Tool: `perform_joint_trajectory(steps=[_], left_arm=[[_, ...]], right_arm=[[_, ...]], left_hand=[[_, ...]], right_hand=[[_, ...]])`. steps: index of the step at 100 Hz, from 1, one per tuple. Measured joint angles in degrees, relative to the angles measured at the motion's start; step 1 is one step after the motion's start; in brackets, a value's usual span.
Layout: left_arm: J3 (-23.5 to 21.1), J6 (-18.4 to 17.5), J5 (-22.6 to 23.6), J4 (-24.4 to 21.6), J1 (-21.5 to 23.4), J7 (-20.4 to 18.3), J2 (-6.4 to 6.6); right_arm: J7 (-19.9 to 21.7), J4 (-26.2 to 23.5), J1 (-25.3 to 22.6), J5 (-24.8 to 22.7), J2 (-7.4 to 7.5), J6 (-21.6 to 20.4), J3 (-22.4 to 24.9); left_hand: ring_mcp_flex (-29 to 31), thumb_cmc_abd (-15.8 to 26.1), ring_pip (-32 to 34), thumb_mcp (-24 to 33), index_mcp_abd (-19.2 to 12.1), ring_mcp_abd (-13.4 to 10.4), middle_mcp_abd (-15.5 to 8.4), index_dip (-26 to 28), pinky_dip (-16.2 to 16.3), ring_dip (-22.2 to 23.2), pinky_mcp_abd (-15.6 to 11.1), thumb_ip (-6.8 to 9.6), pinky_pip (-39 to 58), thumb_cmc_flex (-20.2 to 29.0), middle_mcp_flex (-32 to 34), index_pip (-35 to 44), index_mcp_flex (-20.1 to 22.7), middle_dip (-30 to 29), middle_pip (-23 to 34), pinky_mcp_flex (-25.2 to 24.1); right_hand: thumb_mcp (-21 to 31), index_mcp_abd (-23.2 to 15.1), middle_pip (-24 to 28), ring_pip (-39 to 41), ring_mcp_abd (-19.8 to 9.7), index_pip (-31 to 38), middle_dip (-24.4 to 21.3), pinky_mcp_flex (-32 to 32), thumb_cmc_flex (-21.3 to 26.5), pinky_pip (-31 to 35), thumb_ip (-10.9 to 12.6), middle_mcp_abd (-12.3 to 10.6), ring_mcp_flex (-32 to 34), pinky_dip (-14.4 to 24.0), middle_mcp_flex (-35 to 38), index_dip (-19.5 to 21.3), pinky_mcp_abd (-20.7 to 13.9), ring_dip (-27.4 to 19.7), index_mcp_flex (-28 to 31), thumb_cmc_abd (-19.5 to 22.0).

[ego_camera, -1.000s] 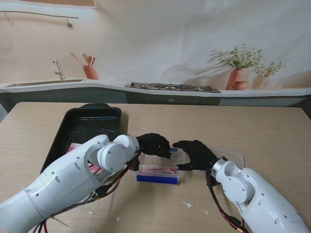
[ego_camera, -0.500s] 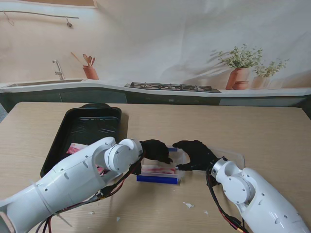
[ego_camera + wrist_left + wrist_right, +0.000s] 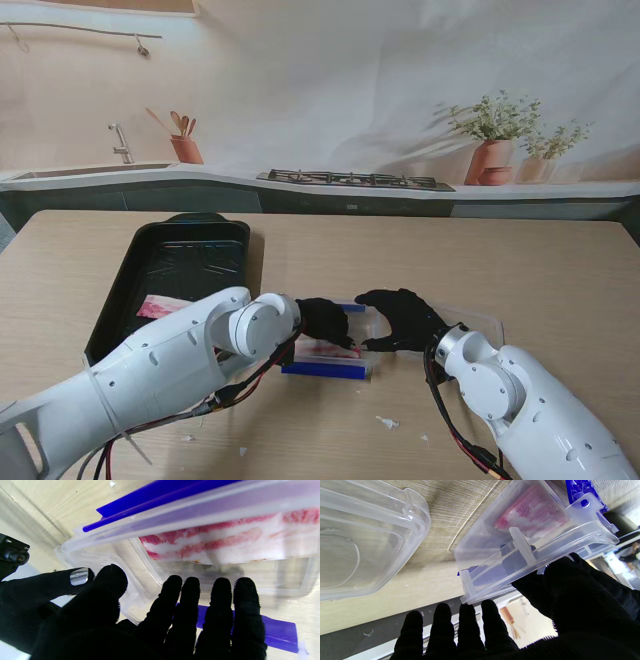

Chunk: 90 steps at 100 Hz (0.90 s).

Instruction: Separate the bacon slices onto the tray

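Observation:
A clear container point(image 3: 330, 357) with blue clips holds a stack of bacon slices point(image 3: 327, 350) in the middle of the table. My left hand point(image 3: 322, 320) reaches down into it, fingers spread and holding nothing. In the left wrist view its fingertips point(image 3: 190, 585) hover just short of the bacon point(image 3: 225, 540). My right hand point(image 3: 400, 318) is at the container's right end, its thumb point(image 3: 560, 580) against the rim point(image 3: 495, 562) and its fingers straight. At least two bacon slices lie on the black tray point(image 3: 180, 262) at the left.
The container's clear lid point(image 3: 480, 325) lies on the table just right of my right hand, also seen as the lid point(image 3: 357, 542) in the right wrist view. Small white scraps point(image 3: 387, 422) dot the table near me. A counter with sink and stove runs along the back.
My left arm has swung right and nearer to me, and its hand has dropped lower into the container, uncovering more of a slice on the tray. The right hand has stayed put.

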Motion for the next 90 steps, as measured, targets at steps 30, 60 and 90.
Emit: perform_joint_trajectory(steps=[30,60,90], left_arm=[[0.9,0.6,-1.8,1.1,-1.1,-0.5,-0.73],[1.5,1.6,-1.7,1.1,-1.2,-1.6,-0.63],[0.6,2.5,-1.2,-0.2,-0.5,-1.8,0.02]], right_arm=[[0.0,0.0,0.0,0.0,0.0,0.0,0.1],[0.0,-0.1,-0.1,0.0,0.0,0.0,0.1],[0.1,-0.1,0.0,0.1,0.0,0.1,0.0]], left_hand=[[-2.0,0.3,2.1,0.0,0.0,-0.1,0.0,-0.5,1.3,1.1,0.0,0.0,0.7,0.0,-0.7,-0.7,-1.3,-0.5,0.9,-2.2],[2.6,0.3,13.4,0.0,-0.4,-0.8,-0.3,0.8,3.1,13.3,0.0,0.01,3.0,0.0,2.6,2.1,-1.6,12.8,12.4,-3.4],[5.4,-4.3,16.8,4.9,-0.6,-1.8,-1.8,1.2,3.2,17.0,0.0,0.03,3.6,-0.1,3.9,3.4,-1.6,22.0,14.8,-3.8]], right_hand=[[0.0,0.0,0.0,0.0,0.0,0.0,0.0,0.0,0.0,0.0,0.0,0.0,0.0,0.0,0.0,0.0,0.0,0.0,0.0,0.0],[0.0,0.0,0.0,0.0,0.0,0.0,0.0,0.0,0.0,0.0,0.0,0.0,0.0,0.0,0.0,0.0,0.0,0.0,0.0,0.0],[0.0,0.0,0.0,0.0,0.0,0.0,0.0,0.0,0.0,0.0,0.0,0.0,0.0,0.0,0.0,0.0,0.0,0.0,0.0,0.0]])
